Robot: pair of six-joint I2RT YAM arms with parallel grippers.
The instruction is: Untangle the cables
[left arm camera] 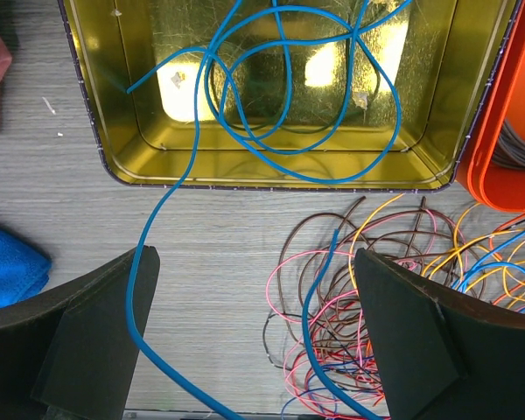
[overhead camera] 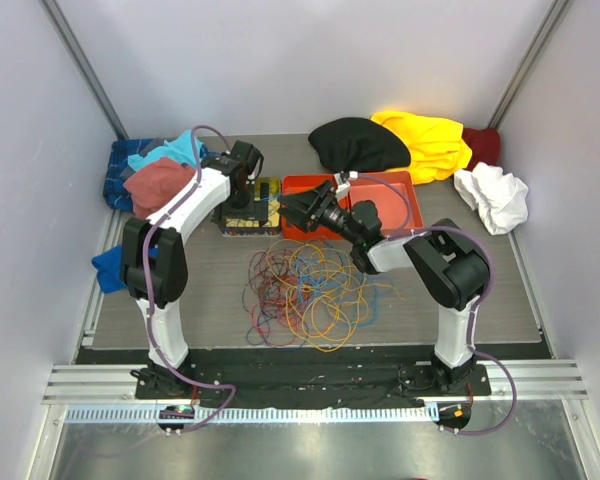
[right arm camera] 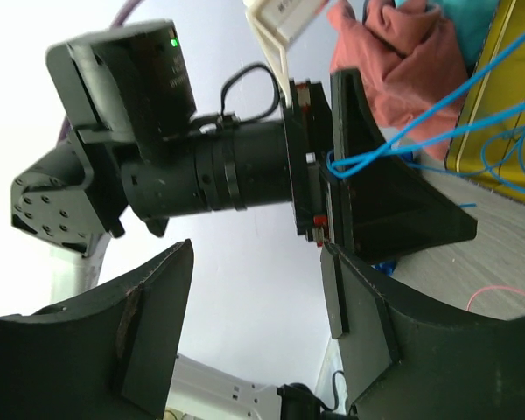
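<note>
The cables (overhead camera: 310, 290) lie in a loose yellow, orange, red, blue and dark tangle on the table between the arms; its left part shows in the left wrist view (left arm camera: 376, 289). One blue cable (left arm camera: 280, 149) is coiled inside an open gold tin (left arm camera: 105, 131) and runs out over the rim, past the left finger. My left gripper (overhead camera: 242, 208) (left arm camera: 254, 341) is open above the table beside the tin. In the right wrist view the blue cable (right arm camera: 420, 122) loops round the left gripper's palm. My right gripper (overhead camera: 292, 210) (right arm camera: 262, 289) is open, empty and faces the left gripper.
An orange tray (overhead camera: 380, 190) (left arm camera: 507, 131) stands right of the tin (overhead camera: 245, 215). Clothes lie round the back: black (overhead camera: 358, 143), yellow (overhead camera: 425, 140), white (overhead camera: 492, 195), and a pink and blue pile (overhead camera: 150, 170) at the left. A blue cloth (overhead camera: 108, 268) lies by the left wall.
</note>
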